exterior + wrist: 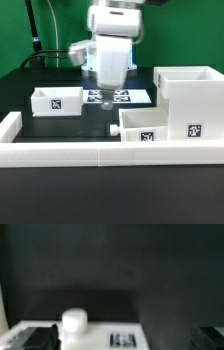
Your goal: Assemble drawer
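Pincer [107, 99] hovers over the marker board [130, 97], not clenched. Front-edge tray [138, 122] sits beside the casing [190, 100], probably staged for insertion.

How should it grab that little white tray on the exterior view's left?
Probably from above, pinching one thin side wall of the small tray: it sits upright with its top open, so one finger can drop inside and one outside.
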You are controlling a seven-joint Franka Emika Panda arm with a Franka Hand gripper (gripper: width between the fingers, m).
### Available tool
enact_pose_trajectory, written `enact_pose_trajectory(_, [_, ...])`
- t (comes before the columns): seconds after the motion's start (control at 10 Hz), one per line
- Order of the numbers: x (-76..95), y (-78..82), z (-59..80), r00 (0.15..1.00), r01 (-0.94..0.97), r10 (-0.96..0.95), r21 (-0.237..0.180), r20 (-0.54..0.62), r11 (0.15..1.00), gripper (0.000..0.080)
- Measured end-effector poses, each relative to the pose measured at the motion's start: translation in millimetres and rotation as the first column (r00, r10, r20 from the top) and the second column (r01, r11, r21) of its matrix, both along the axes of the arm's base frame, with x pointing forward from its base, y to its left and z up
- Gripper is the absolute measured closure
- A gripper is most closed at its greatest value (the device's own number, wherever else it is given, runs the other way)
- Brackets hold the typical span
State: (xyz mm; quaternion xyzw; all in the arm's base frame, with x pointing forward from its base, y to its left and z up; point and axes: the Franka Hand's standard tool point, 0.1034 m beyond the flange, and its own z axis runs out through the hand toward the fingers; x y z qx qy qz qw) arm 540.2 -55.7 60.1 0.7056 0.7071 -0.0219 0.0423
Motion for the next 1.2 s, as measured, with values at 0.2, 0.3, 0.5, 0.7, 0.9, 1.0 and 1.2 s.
enact_pose_trajectory(0.2, [-0.6, -1.7, -3.6, 1.0, -0.013, 0.013, 0.012, -0.002, 1.0, 0.0151])
enact_pose_trajectory(0.3, [-2.4, -18.6, -12.0, 1.0, -0.023, 0.023, 0.05, -0.009, 0.998, 0.0151])
enact_pose_trajectory(0.5, [-3.3, -29.4, -21.1, 1.0, 0.001, 0.001, 0.098, -0.017, 0.995, 0.0151])
enact_pose_trajectory(0.7, [-6.5, -35.0, -30.8, 0.999, -0.006, 0.012, 0.158, -0.035, 0.987, 0.0151])
enact_pose_trajectory(0.9, [-6.5, -17.9, -37.2, 0.999, 0.023, -0.014, 0.181, -0.05, 0.983, 0.0151])
enact_pose_trajectory(1.0, [-6.5, -7.3, -39.5, 0.998, 0.019, -0.009, 0.187, -0.055, 0.982, 0.0151])
enact_pose_trajectory(1.2, [-5.6, 16.1, -43.0, 0.997, 0.043, -0.031, 0.198, -0.065, 0.979, 0.0151])
